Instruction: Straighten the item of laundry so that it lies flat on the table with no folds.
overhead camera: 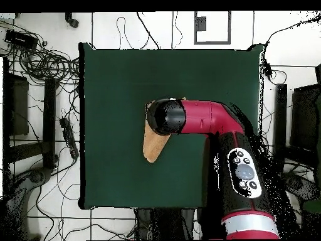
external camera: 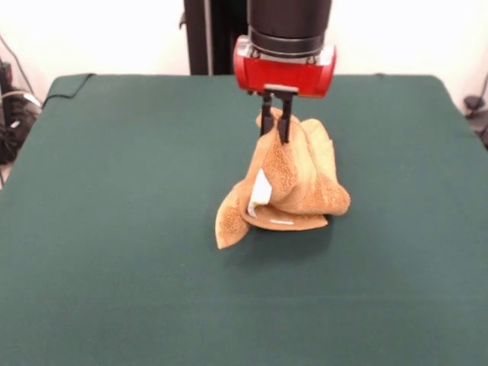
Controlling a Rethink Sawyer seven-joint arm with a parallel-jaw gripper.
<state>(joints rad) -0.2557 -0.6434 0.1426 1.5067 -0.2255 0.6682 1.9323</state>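
I see the tool (external camera: 276, 127) pinching the bunched towel (external camera: 293, 183) by its top, lower folds resting mid-desk (external camera: 114, 229).

A plain white wall (external camera: 114, 34) runs behind the scene in the front view, evenly lit with no strong shadows. At the left edge there, a thin cable (external camera: 15, 65) droops down the wall toward a clutter of dark equipment (external camera: 11, 114); a small dark object (external camera: 474, 103) sits at the right edge. From overhead, the floor (overhead camera: 113, 28) is pale and crossed by thin dark lines like tile joints. Tangled black cables (overhead camera: 44, 63) spread over it on the left, beside a dark rack or stand (overhead camera: 28, 119). More dark furniture (overhead camera: 304, 125) stands along the right side. A rectangular frame outline (overhead camera: 213, 28) lies on the floor near the top.
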